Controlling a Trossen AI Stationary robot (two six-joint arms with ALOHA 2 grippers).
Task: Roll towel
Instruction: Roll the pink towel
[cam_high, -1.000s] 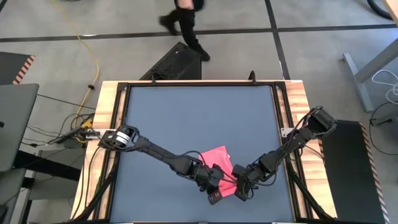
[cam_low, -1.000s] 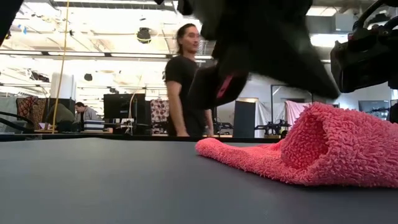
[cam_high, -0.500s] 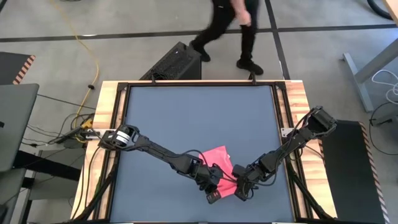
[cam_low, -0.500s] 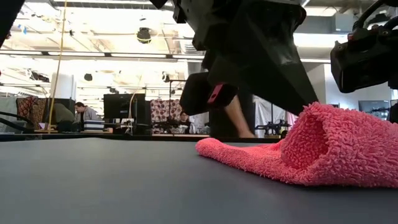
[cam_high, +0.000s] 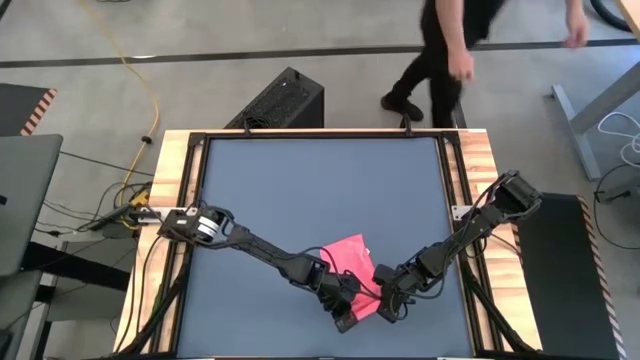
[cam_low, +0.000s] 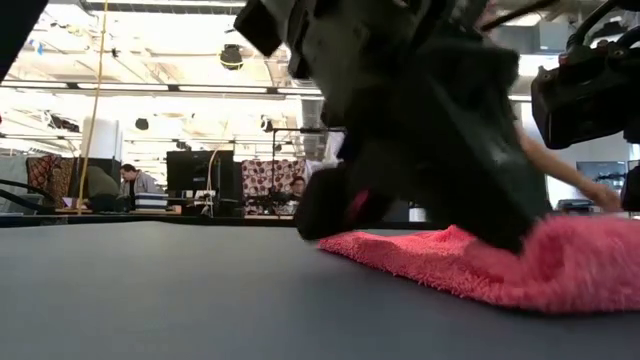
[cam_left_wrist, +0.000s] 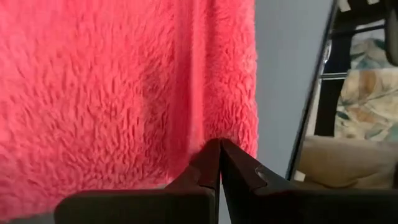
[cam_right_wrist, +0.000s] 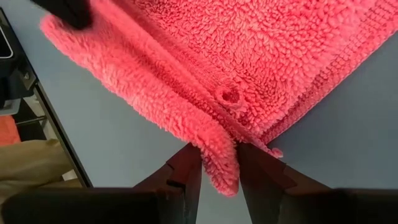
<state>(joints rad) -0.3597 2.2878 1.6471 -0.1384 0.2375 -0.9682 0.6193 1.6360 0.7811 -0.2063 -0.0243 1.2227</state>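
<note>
Small bright pink fluffy towel (cam_high: 350, 262) lies on the dark grey tabletop (cam_high: 300, 190), in the near part, right of centre and nearer the table's right edge than its left. Towel's long axis runs diagonal: far corner points toward table centre, near end toward the near-right corner, where the cloth is doubled into a fold.

L gripper (cam_high: 343, 308) sits on the towel's near-left part, fingers fully closed, tips together, pressing onto the pile (cam_left_wrist: 124, 93); nothing between them.

R gripper (cam_high: 385, 303) at the towel's near-right edge, fingers (cam_right_wrist: 186, 168) partly apart, clamped on the folded rim of the towel (cam_right_wrist: 211, 149).

Person (cam_high: 450, 40) walking past beyond the table's far edge.
</note>
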